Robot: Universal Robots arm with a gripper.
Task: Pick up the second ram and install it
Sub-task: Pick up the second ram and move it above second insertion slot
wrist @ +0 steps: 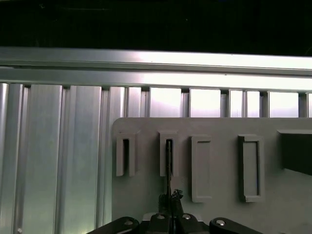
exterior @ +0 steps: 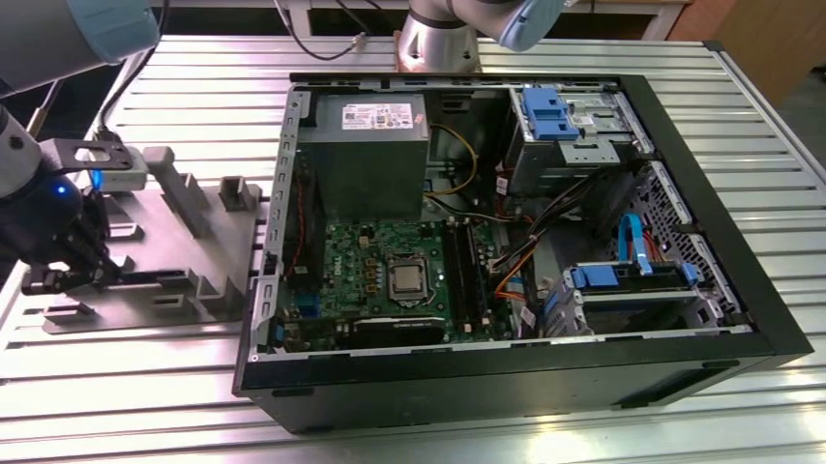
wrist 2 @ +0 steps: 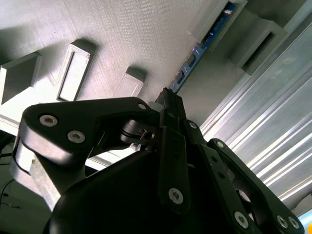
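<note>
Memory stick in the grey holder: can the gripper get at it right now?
Probably yes. The gripper is right at the end of the memory stick, which stands on edge in a slot of the grey holder, with nothing between them. Whether it grips it, I can't tell.

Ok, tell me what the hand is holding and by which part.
The second ram, pinched at one end by the hand; the rest runs into a slot of the grey holder.

My claw is matte black, built of flat, rounded links pinned with silver screws. In the exterior view my arm is silver-grey tubing with pale blue caps. A small blue light glows at middle left.
</note>
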